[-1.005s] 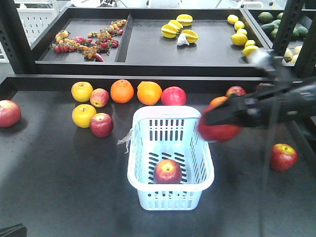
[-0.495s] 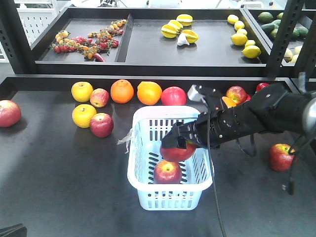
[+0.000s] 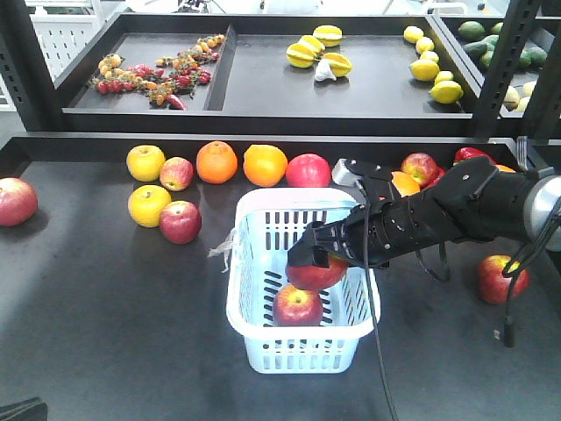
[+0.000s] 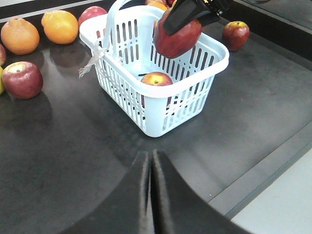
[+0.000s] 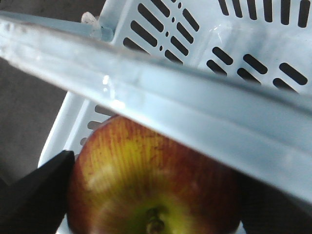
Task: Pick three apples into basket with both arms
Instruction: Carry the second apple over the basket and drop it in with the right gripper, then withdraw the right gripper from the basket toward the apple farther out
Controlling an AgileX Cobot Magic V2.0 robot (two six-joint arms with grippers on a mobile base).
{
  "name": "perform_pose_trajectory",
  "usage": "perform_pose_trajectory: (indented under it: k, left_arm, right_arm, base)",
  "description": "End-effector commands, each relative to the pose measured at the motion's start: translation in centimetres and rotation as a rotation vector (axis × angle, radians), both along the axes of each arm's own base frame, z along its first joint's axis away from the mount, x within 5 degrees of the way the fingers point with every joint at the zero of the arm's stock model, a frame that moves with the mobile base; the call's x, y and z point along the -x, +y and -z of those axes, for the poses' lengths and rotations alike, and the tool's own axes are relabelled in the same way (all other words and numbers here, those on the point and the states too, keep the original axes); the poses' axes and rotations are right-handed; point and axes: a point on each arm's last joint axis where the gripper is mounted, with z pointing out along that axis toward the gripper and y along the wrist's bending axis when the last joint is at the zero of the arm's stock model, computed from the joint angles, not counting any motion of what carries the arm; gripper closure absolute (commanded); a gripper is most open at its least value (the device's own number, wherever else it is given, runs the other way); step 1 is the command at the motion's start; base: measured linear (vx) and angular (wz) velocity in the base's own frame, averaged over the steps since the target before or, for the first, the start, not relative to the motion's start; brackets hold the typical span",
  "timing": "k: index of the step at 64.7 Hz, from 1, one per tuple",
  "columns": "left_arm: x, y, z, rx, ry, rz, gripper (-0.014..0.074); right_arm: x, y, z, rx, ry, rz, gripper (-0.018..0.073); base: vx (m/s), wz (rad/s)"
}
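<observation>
The pale blue-white basket (image 3: 254, 206) stands mid-table with one red apple (image 3: 297, 305) on its bottom. My right gripper (image 3: 314, 260) reaches in from the right and is shut on a second red apple (image 3: 316, 274), held above the first, inside the basket's rim. The right wrist view shows this apple (image 5: 151, 175) between the black fingers (image 5: 39, 190), under the basket's handle (image 5: 204, 102). My left gripper (image 4: 149, 157) is shut and empty, low over the table in front of the basket (image 4: 156, 114). More red apples lie at the left (image 3: 181, 221) and right (image 3: 502, 279).
Yellow apples (image 3: 145, 162), oranges (image 3: 265, 165) and further red apples (image 3: 308, 170) line the table's back edge. One red apple (image 3: 17, 201) lies far left. A raised shelf (image 3: 263, 88) behind holds small fruit and lemons. Black uprights (image 3: 498, 70) stand at the right.
My right arm has carried the red apple leftward from beside the basket's right rim to over its inside and lowered it well down into the basket. The left gripper shows no change.
</observation>
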Motion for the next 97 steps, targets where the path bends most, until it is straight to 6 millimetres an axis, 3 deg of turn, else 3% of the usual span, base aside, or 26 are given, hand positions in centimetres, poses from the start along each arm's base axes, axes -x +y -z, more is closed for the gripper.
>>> perform_pose_trajectory:
  k: [1, 25, 37, 48, 61, 64, 73, 82, 97]
  left_arm:
    - [-0.3, 0.0, -1.3, 0.062, -0.049, -0.024, 0.0603]
    - [-0.3, 0.0, -1.3, 0.062, -0.049, -0.024, 0.0603]
    - [-0.3, 0.0, -1.3, 0.062, -0.049, -0.024, 0.0603]
    - [-0.3, 0.0, -1.3, 0.062, -0.049, -0.024, 0.0603]
    - [-0.3, 0.0, -1.3, 0.062, -0.049, -0.024, 0.0603]
    - [-0.3, 0.0, -1.3, 0.062, -0.049, -0.024, 0.0603]
    - [-0.3, 0.0, -1.3, 0.062, -0.049, -0.024, 0.0603]
    - [-0.3, 0.0, -1.3, 0.062, -0.049, -0.024, 0.0603]
    - [-0.3, 0.0, -1.3, 0.061, -0.049, -0.024, 0.0603]
  right_arm:
    - [-0.3, 0.0, -2.7, -0.038, -0.085, 0.027, -0.0064]
    - [-0.3, 0.0, -2.7, -0.038, -0.086, 0.028, -0.0072]
    - [0.1, 0.2, -3.5, -0.066, -0.076, 0.009, -0.0010]
    - [1.2, -0.1, -6.3, -0.088, -0.144, -0.003, 0.0156]
    - [3.8, -0.8, -11.1, -0.074, -0.273, -0.060, 0.0549]
    - [4.6, -1.1, -12.1, -0.057, -0.291, -0.068, 0.0575]
    - [6.7, -2.9, -13.9, 0.085, -0.309, -0.031, 0.0565]
    - [8.1, -5.8, -14.2, 0.301, -0.323, 0.108, 0.0564]
    - [8.4, -13.1, -13.9, 0.485, -0.274, 0.414, 0.0564]
  base:
    - [0.00, 0.00]
    - [0.00, 0.00]
    - [0.00, 0.00]
    - [0.00, 0.00]
    - [0.00, 0.00]
    - [0.00, 0.00]
    - [0.00, 0.00]
    - [0.00, 0.00]
    - [0.00, 0.00]
